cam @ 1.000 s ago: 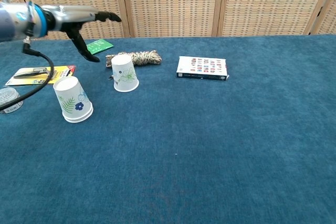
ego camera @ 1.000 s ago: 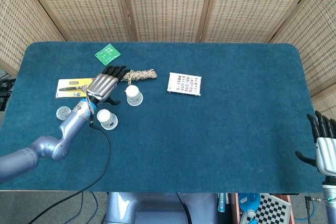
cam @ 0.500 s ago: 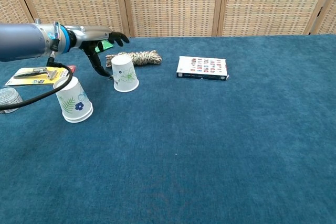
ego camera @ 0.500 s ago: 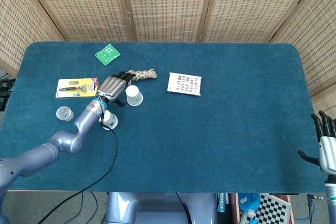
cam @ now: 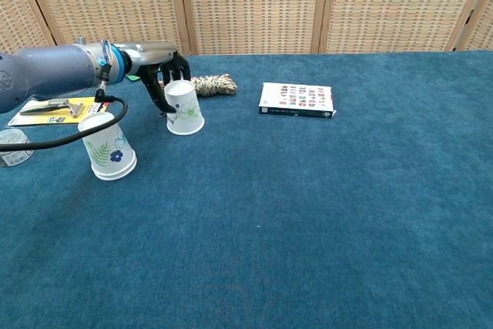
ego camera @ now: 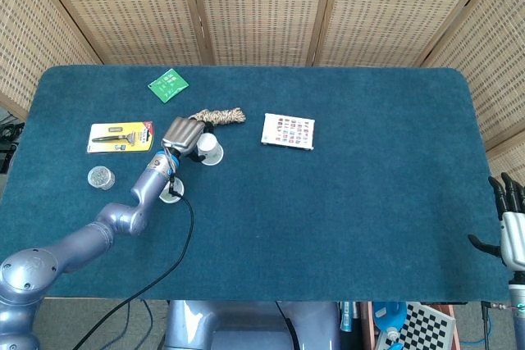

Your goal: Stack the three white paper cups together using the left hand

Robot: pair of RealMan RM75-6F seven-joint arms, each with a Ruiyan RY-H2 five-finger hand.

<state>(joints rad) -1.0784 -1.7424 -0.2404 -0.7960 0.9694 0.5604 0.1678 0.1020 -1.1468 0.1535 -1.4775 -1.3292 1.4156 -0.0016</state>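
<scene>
1. Head view, left hand (ego camera: 182, 133): lies against the upper-left side of the cup with the green print (ego camera: 210, 149), which stands mouth-down. The dark fingers curl toward the cup's wall; from above I cannot tell whether they press it or only reach beside it.
2. Head view, cup with the blue flower (ego camera: 171, 189): mouth-down, below the fingers and largely hidden under the left forearm. It stands apart from the first cup, not nested with it.
3. Head view, right hand (ego camera: 513, 223): at the far lower-right edge, off the table, fingers spread and holding nothing.
4. Head view, other items: rope bundle (ego camera: 220, 116) just beyond the fingertips; card booklet (ego camera: 288, 131) well to the right of them.
5. Chest view, left hand (cam: 164, 75): fingers (cam: 165, 92) hang down behind and to the left of the green-print cup (cam: 183, 108), seemingly touching its wall though not plainly closed round it. The cup sits flat on the blue tabletop (cam: 308, 213), not lifted.
6. Chest view, blue-flower cup (cam: 107, 146): nearer the camera than the fingers, untouched.
7. Task status: a third cup's rim shows under the blue-flower cup in the chest view. Those two are already stacked. By my reading the grasp of the green-print cup is only starting; lifting and nesting remain.
</scene>
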